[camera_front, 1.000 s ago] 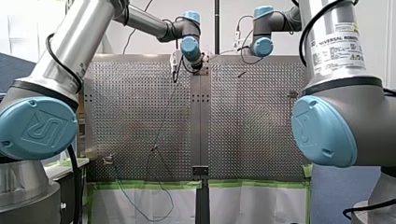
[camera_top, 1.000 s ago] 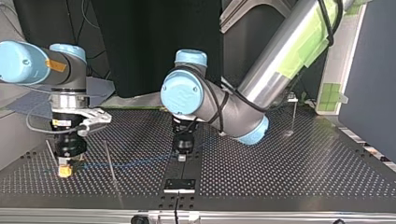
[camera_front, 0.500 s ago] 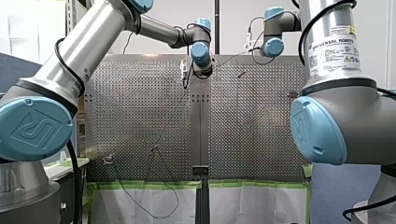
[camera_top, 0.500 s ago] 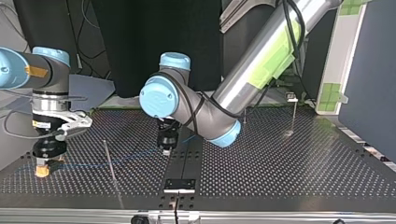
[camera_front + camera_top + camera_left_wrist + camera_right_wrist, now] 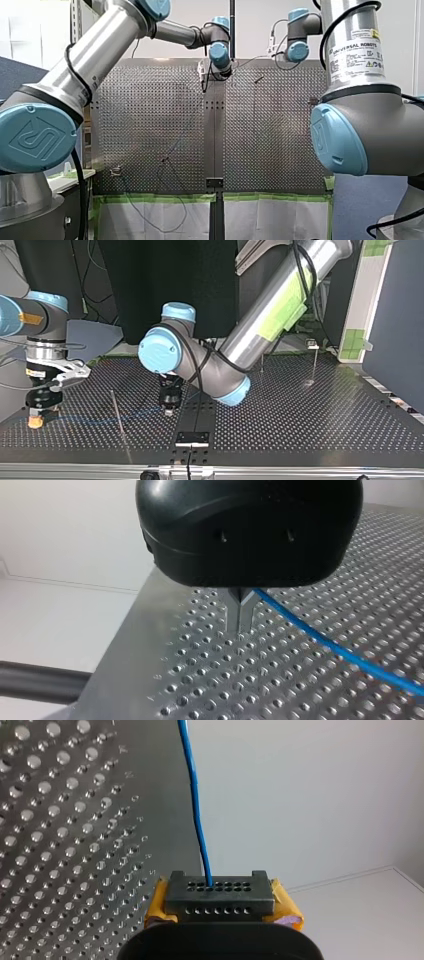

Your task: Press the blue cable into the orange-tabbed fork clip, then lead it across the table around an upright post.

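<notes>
At the top view's 9 o'clock edge of the table [image 5: 300, 430], my right gripper [image 5: 35, 422] stood low near the corner, with little table beyond it toward 9 o'clock. Its own wrist view showed the table's rim running just beside it. Its yellow pads [image 5: 287, 912] were clamped on the end of the cable [image 5: 90, 419], which ran straight out ahead of them from a black holed block [image 5: 220, 895] set between the pads.

My left gripper [image 5: 169, 412] pointed down near the table's middle, toward the top view's 6 o'clock edge. Its metal fingers [image 5: 241, 615] were pressed together at the tips, just above the holes. The cable came out at their root, so they were closed on it. A table edge lay near those fingers in the left wrist view.

Between the two grippers the cable hung low and nearly straight, a thin blue line from 9 toward 3 o'clock. One thin post [image 5: 117, 412] rose between them, and the cable passed near its foot. On which side it passed I could not tell.

From 1 to 5 o'clock a wide stretch of table offered room. The far posts [image 5: 314, 365] stood near 2 o'clock, well apart from both grippers.
</notes>
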You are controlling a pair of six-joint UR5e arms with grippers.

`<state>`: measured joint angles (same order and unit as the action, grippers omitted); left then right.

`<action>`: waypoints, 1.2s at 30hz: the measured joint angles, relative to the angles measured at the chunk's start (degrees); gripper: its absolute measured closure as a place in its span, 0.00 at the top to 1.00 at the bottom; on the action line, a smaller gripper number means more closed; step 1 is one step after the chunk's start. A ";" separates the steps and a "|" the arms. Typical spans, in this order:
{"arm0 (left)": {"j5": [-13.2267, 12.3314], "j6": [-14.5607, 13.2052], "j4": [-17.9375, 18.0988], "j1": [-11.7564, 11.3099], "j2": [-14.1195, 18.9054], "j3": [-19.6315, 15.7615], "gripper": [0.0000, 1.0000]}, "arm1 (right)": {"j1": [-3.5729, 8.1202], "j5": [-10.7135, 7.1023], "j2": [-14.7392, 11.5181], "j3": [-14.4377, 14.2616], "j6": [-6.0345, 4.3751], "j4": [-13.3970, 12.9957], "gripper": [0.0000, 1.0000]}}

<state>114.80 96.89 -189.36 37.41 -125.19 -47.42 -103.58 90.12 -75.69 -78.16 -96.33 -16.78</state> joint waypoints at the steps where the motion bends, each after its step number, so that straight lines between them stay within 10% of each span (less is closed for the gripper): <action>1: -0.07 0.06 -0.04 0.09 -0.31 0.48 0.00 | 0.10 0.00 0.03 -0.02 0.00 0.02 0.00; 36: -5.45 2.86 1.84 0.78 -6.04 15.18 0.00 | 4.56 0.11 2.66 -0.81 -0.10 0.22 0.00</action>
<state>109.35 99.75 -187.52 38.18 -131.23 -32.24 -99.01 90.23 -73.03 -78.96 -96.42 -16.56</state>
